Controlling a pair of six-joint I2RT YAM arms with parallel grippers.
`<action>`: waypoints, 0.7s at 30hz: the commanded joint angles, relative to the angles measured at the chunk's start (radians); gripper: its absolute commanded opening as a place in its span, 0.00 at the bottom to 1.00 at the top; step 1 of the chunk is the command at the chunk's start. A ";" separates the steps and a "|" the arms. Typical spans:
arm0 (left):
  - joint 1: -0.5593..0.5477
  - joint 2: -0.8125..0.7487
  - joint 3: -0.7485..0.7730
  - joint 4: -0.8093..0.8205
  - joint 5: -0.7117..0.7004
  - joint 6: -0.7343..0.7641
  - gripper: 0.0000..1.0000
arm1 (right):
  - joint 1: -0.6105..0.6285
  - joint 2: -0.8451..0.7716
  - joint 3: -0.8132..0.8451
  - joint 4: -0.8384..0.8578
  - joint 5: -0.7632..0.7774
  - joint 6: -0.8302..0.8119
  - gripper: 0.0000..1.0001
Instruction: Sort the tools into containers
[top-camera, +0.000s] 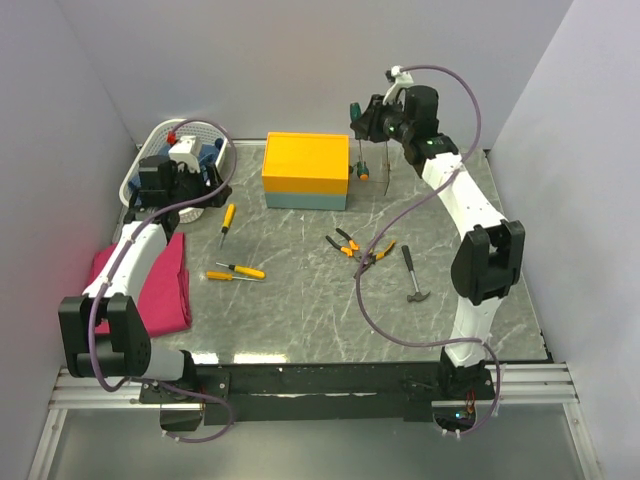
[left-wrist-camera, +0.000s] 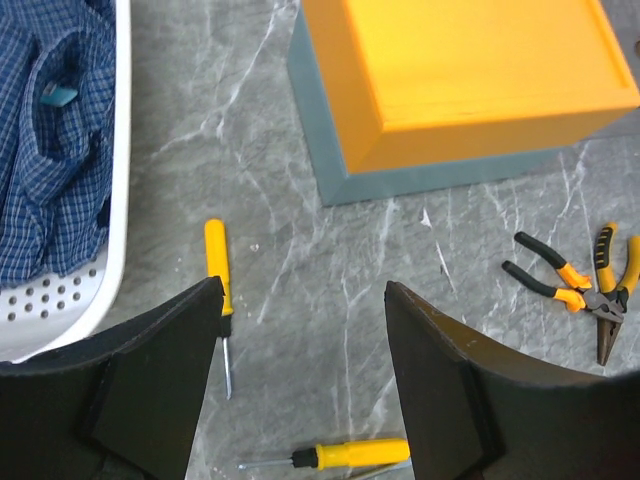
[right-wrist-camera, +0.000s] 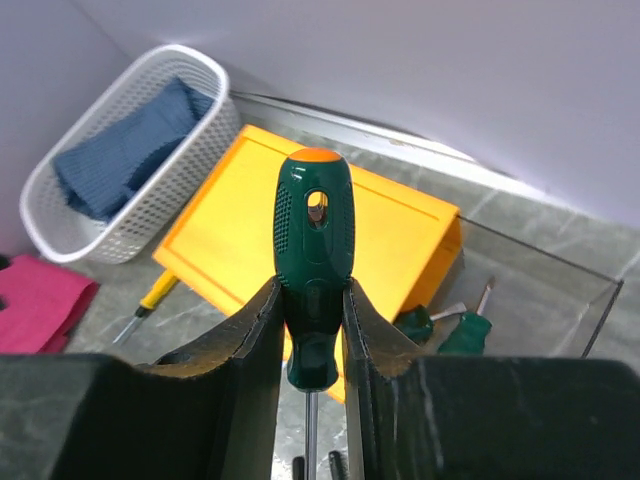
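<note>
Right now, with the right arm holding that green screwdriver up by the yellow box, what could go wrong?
1. The right gripper pinches the green screwdriver low on its handle, tip down; it may slip through the jaws early.
2. The clear bin sits right beside the yellow box; a release slightly off could land the tool on the lid or clip the thin rim.

This looks like a robotics laboratory cell, because a grey marble-patterned table (top-camera: 300, 310) is closed in by plain pale walls (top-camera: 300, 60) on three sides, and the left arm (top-camera: 130, 260) and the right arm (top-camera: 470, 210), white and black with purple cables (top-camera: 362, 300), are bolted to a metal rail (top-camera: 540, 385) at its near edge.
</note>
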 joint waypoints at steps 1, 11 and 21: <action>-0.009 -0.036 -0.014 0.095 0.028 0.008 0.72 | -0.009 0.021 0.021 0.035 0.075 0.034 0.00; -0.009 -0.013 -0.014 0.112 0.030 0.011 0.72 | -0.055 0.195 0.159 0.012 0.126 0.005 0.00; -0.009 0.022 0.002 0.118 0.019 0.054 0.72 | -0.047 0.221 0.113 -0.020 0.123 -0.010 0.23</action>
